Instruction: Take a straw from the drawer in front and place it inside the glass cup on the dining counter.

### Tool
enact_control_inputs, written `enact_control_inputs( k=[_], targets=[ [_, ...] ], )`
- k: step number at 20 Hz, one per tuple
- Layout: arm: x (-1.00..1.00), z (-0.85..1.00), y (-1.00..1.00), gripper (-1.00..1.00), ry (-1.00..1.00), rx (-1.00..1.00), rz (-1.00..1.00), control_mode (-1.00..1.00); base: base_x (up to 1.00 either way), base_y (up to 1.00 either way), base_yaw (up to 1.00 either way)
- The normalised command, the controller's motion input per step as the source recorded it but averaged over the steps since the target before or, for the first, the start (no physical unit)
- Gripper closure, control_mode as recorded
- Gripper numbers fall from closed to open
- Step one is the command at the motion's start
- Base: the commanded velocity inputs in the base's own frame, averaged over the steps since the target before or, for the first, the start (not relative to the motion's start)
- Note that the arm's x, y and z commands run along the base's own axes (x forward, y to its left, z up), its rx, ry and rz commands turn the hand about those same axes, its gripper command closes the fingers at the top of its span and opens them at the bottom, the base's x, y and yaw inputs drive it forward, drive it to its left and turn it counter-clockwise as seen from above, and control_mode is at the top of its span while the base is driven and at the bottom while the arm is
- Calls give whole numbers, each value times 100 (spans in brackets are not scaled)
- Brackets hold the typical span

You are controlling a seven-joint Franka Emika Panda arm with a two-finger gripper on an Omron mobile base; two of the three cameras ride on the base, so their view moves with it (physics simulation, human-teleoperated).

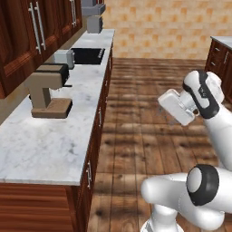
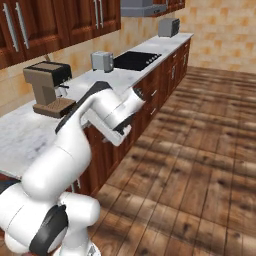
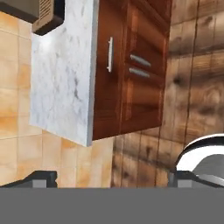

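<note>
My gripper (image 3: 111,177) is open, its two dark fingertips (image 3: 41,176) far apart with nothing between them. It hangs above the wooden floor, aimed at the reddish-brown cabinet fronts under the marble worktop (image 3: 61,74). Two short steel handles mark shut doors below a shut drawer with a longer handle (image 3: 110,54). In the left base view the white hand (image 1: 176,107) floats right of the worktop. The straw, the glass cup and the dining counter are out of view.
On the marble worktop (image 1: 50,140) stand a brown coffee machine (image 1: 47,90), a steel toaster (image 1: 64,58) and a black cooktop (image 1: 88,55). Wall cupboards (image 1: 27,36) hang above. Open wood floor (image 1: 149,113) lies to the right, and another cabinet (image 1: 221,56) stands far right.
</note>
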Motion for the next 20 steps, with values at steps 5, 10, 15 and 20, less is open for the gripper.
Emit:
enact_control_inputs(
  k=[5, 10, 15, 20],
  targets=[
    [23, -89, 12, -100, 12, 46, 0, -100, 0, 0, 0],
    [4, -72, 27, -100, 0, 38, 0, -100, 0, 0, 0],
    [6, -50, 38, -100, -5, 25, 0, -100, 0, 0, 0],
    [1, -40, 38, -100, -15, 13, 0, -100, 0, 0, 0]
  ],
)
